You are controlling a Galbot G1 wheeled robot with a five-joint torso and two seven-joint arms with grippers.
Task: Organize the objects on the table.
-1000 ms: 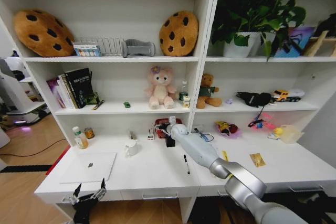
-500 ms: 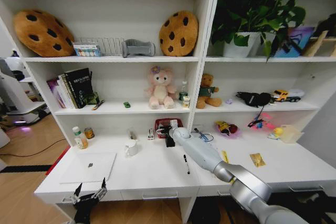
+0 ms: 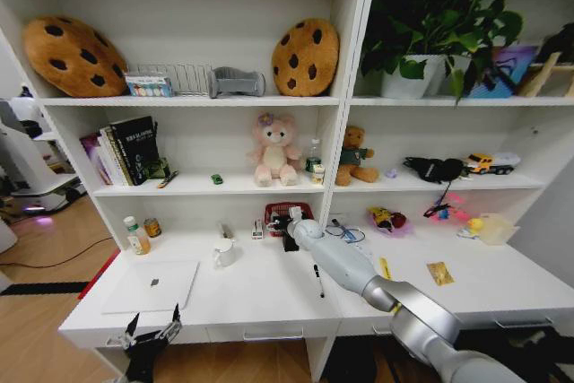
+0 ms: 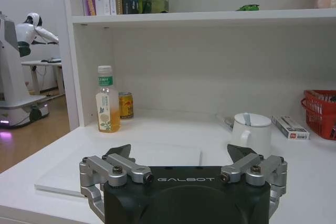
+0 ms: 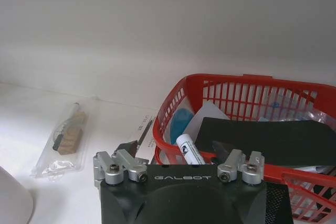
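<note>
Across the lower half of the head view runs the long white worktop [image 3: 269,289], with its shallow front drawers and slim handles at 6 o'clock. At 8 o'clock on it lies the silver laptop [image 3: 152,285], closed and flat, near the front edge. The right arm reaches from 5 o'clock up to the middle of the worktop, where the right gripper [image 3: 289,219] hangs at the front rim of a red basket [image 3: 287,213] set against the back wall. From the right wrist view the right gripper [image 5: 178,153] has its jaws apart with nothing between them, and a white marker [image 5: 190,149] and a black flat item [image 5: 268,140] lie in the red basket [image 5: 252,85]. The left gripper [image 3: 148,336] sits low at 7 o'clock below the worktop's front edge; its fingers stand apart and empty in the left wrist view [image 4: 184,161]. A white mug [image 3: 224,253] stands between laptop and basket. At 9 o'clock a white-capped bottle [image 3: 136,236] stands beside a small can [image 3: 152,227]. A black pen [image 3: 319,281] lies just right of centre, and a yellow ruler [image 3: 384,266] shows partly beside the right arm. On the shelf above, a tiny green toy car [image 3: 216,179] rests
</note>
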